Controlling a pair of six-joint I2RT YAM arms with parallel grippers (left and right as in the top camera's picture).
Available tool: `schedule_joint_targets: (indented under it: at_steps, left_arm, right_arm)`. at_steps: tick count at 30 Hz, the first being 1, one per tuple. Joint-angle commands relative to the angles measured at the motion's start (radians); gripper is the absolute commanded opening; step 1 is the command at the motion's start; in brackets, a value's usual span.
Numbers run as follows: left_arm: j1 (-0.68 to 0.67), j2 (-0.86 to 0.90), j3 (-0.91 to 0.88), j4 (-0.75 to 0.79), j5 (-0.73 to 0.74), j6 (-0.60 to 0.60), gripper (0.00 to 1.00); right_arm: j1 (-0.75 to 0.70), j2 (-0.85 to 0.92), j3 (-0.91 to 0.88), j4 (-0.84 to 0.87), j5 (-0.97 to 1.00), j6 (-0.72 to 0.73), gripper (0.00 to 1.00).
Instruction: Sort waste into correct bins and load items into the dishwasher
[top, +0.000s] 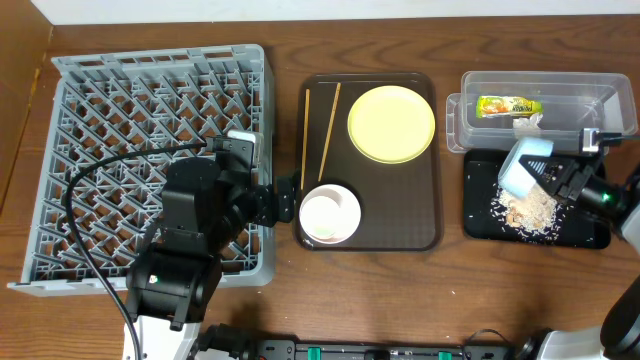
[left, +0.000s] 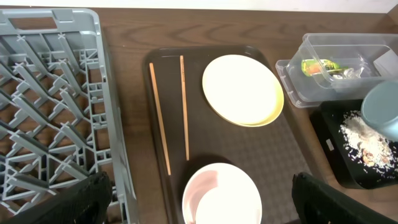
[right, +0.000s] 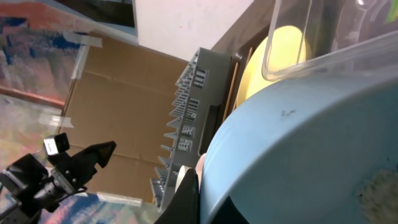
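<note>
My right gripper is shut on the rim of the light-blue bowl, which it holds tilted over the black tray. Rice scraps lie on that tray. In the right wrist view the bowl fills the frame beside one finger. The snack wrapper and a pale crumpled tissue lie in the clear tub. My left gripper is open, its fingers by the rack's right edge, left of the white bowl. The yellow plate and two chopsticks lie on the brown serving tray. No separate cup shows.
The grey dish rack fills the left side, with my left arm and its black cable over its front right part. Bare wood table lies between the rack, the serving tray and the bins.
</note>
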Motion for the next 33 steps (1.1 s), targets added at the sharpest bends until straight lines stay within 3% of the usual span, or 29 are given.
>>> schedule_joint_targets:
  at_steps: [1, 3, 6, 9, 10, 12, 13, 15, 16, 19, 22, 24, 26, 29, 33]
  left_arm:
    - [-0.001, -0.002, 0.021, 0.003, 0.016, -0.009, 0.93]
    - [-0.001, -0.003, 0.021, 0.003, 0.016, -0.009, 0.93]
    - [-0.001, -0.002, 0.021, 0.003, 0.016, -0.009, 0.93]
    - [-0.001, -0.003, 0.021, 0.003, 0.016, -0.009, 0.93]
    - [-0.001, -0.002, 0.021, 0.003, 0.016, -0.009, 0.93]
    - [-0.001, -0.003, 0.021, 0.003, 0.016, -0.009, 0.93]
    - [-0.001, -0.003, 0.021, 0.003, 0.016, -0.009, 0.93]
    - [-0.001, -0.003, 0.021, 0.003, 0.016, -0.009, 0.93]
    - [-0.001, -0.002, 0.021, 0.003, 0.016, -0.009, 0.93]
    - [-0.001, -0.003, 0.021, 0.003, 0.016, -0.009, 0.93]
    - [-0.001, -0.003, 0.021, 0.003, 0.016, -0.009, 0.93]
    - [-0.001, -0.003, 0.021, 0.003, 0.016, -0.009, 0.93]
    - [-0.001, -0.002, 0.021, 0.003, 0.016, -0.009, 0.93]
    - [-0.001, -0.002, 0.021, 0.003, 0.016, -0.009, 0.93]
    - [-0.001, -0.002, 0.021, 0.003, 0.016, -0.009, 0.93]
  right_arm:
    - [0.008, -0.004, 0.000, 0.032, -0.001, 0.167, 0.01]
    - [0.016, -0.004, 0.000, 0.086, -0.035, 0.154, 0.01]
    - [0.016, -0.004, 0.000, 0.052, 0.117, 0.249, 0.01]
    - [0.030, -0.004, 0.000, 0.166, -0.078, 0.196, 0.01]
    - [0.035, -0.004, 0.000, 0.183, -0.047, 0.200, 0.01]
    - [0.037, -0.004, 0.000, 0.136, 0.105, 0.356, 0.01]
    - [0.039, -0.004, 0.000, 0.148, 0.056, 0.399, 0.01]
    - [0.053, -0.006, 0.000, 0.256, -0.073, 0.338, 0.01]
    - [0.058, -0.006, 0.000, 0.271, -0.055, 0.329, 0.01]
    - [0.063, -0.005, 0.000, 0.180, 0.118, 0.480, 0.01]
    - [0.093, -0.006, 0.000, 0.306, -0.066, 0.380, 0.01]
    - [0.109, -0.006, 0.000, 0.288, 0.046, 0.404, 0.01]
    - [0.115, -0.006, 0.000, 0.225, 0.121, 0.528, 0.01]
    - [0.165, -0.021, 0.000, 0.359, -0.040, 0.497, 0.01]
    - [0.253, -0.104, 0.002, 0.449, 0.086, 0.497, 0.01]
